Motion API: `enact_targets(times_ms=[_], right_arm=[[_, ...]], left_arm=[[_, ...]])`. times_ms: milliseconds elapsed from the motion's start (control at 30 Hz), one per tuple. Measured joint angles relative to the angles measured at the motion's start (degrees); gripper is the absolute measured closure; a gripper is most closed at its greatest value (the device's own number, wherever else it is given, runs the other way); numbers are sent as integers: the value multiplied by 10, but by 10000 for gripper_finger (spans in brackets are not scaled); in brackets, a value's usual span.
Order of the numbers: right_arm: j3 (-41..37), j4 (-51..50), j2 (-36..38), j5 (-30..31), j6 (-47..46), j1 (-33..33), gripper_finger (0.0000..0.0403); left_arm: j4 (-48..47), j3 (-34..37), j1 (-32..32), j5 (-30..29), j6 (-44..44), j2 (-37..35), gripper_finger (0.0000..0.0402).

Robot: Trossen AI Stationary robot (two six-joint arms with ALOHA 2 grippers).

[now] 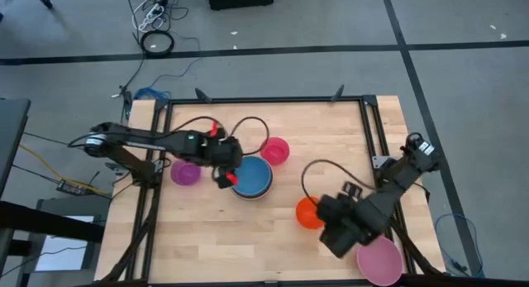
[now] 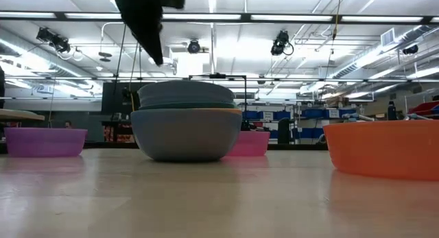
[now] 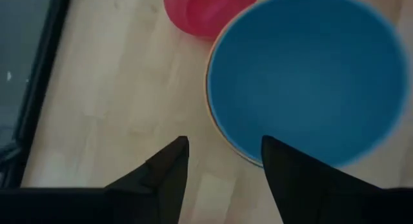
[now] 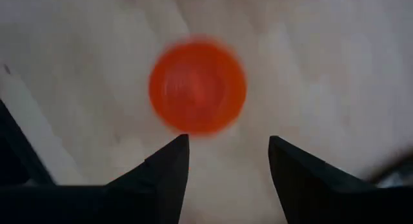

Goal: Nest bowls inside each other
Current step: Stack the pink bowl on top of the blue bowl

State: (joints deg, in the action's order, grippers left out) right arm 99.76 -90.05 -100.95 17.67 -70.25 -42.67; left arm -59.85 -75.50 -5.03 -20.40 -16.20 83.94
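A stack of nested bowls with a blue one on top (image 1: 252,176) (image 2: 186,121) (image 3: 310,75) stands mid-table. My left gripper (image 1: 225,173) (image 3: 222,166) hovers open over the stack's left rim, touching nothing. A magenta bowl (image 1: 275,150) (image 3: 206,10) sits beyond the stack and a purple bowl (image 1: 185,173) (image 2: 44,140) to its left. A red-orange bowl (image 1: 307,212) (image 4: 197,87) (image 2: 384,147) stands at the right, with my right gripper (image 4: 226,166) open above it. A pale pink bowl (image 1: 380,260) rests near the front right corner.
Black frame rails (image 1: 264,101) border the wooden table. Cables loop over the tabletop behind the bowls (image 1: 248,126). Bare wood lies at the front left and front centre (image 1: 223,246).
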Motion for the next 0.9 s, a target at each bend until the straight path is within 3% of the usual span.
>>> enact_targets(times_ms=[233,433,900], right_arm=[[-56,6,-1,-98,-249,-110,213],[-58,102,-6,-116,-436,-183,211],[-58,235,-115,-170,-511,-202,218]], left_arm=[[-8,0,-50,-38,-46,-86,198],[-14,0,-90,-59,-84,-139,198],[-13,0,-145,-70,-105,-153,198]])
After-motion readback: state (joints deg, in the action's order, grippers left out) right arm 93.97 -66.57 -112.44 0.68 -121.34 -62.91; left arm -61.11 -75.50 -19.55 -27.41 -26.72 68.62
